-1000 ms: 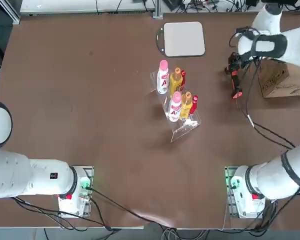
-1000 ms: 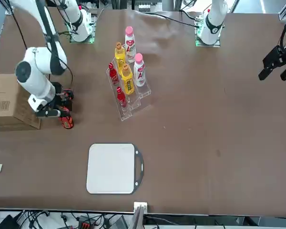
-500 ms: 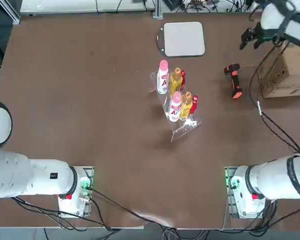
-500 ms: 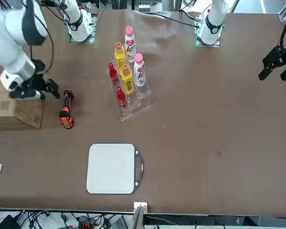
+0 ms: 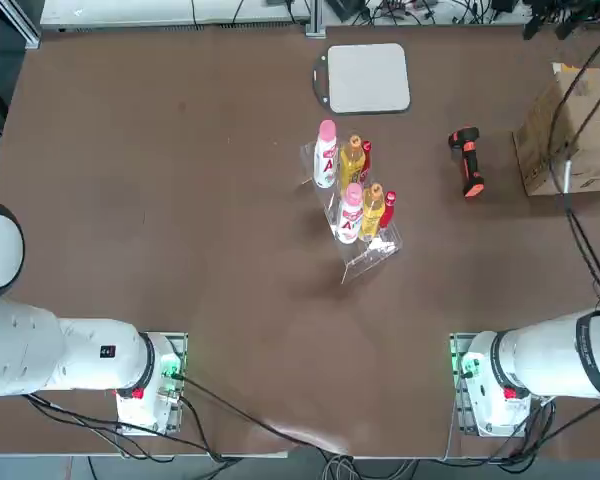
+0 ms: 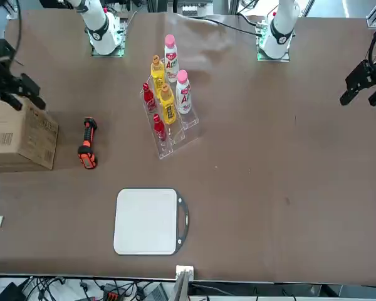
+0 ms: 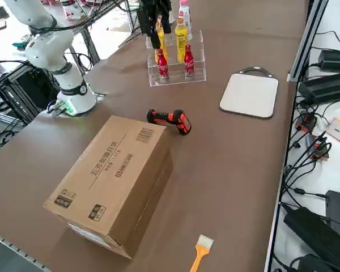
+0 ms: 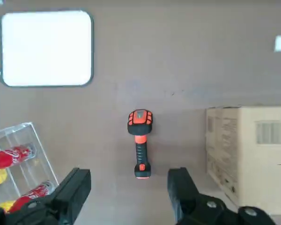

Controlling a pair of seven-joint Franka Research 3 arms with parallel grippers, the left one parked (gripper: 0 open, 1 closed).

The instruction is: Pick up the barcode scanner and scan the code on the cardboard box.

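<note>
The right arm's black two-finger gripper [image 8: 129, 180] hangs high above the brown table [image 5: 180, 200], fingers spread wide with nothing between them. It sits out over the far right part of the table, well clear of everything below.

Nearest the robot's bases stands a clear stepped acrylic rack [image 5: 365, 255] of pink-capped, yellow and red bottles [image 5: 352, 160], which plays no part here. Beyond it and to the right, the orange-and-black pistol-grip barcode scanner [image 8: 139, 143] lies flat on its side on the bare tabletop. It is just beside the brown cardboard box [image 7: 113, 175] and apart from it, a strip of table showing between them. The box rests on the table and carries a printed label [image 7: 143, 135] on its top face that looks like a barcode, though the bars are too fine to be sure. At the far edge lies a pale rounded-corner cutting board [image 5: 368, 78].

How far the job stands cannot be settled. A scanner on the table under an empty, raised gripper fits a pick-up yet to come. It fits equally a scan already made, with the scanner set back down. No light or readout shows either way.
</note>
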